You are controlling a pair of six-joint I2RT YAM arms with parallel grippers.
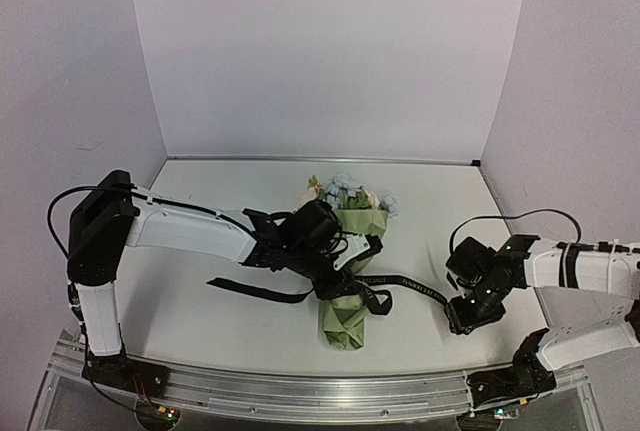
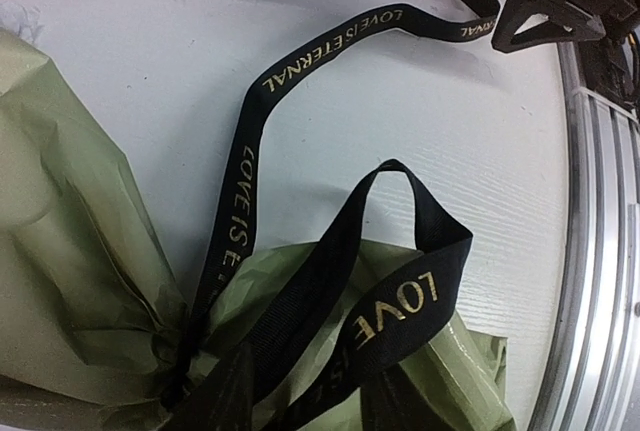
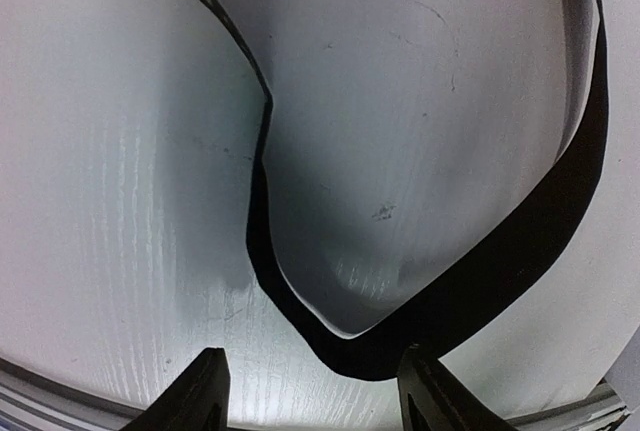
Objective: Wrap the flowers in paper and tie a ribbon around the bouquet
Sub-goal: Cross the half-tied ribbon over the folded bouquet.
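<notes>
The bouquet (image 1: 345, 323), a cone of sage-green paper, lies mid-bench (image 1: 200, 321) with cream and pale blue flowers (image 1: 343, 189) showing: wrapping judged done. The narrow black lettered ribbon (image 2: 245, 151) cinches its waist, loop slack; tying looks unfinished. The right claw (image 3: 318, 396) stands open, empty. The left claw (image 1: 352, 254) hovers over the bouquet, partly open.

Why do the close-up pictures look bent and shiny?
Top external view: even, soft light, faint shadows on the table. Left wrist view: a wide lens curves the metal rail; the ribbon lettering is sharp, the paper softer. Right wrist view: pale sheen on the table, soft shadow beside the ribbon loop.
</notes>
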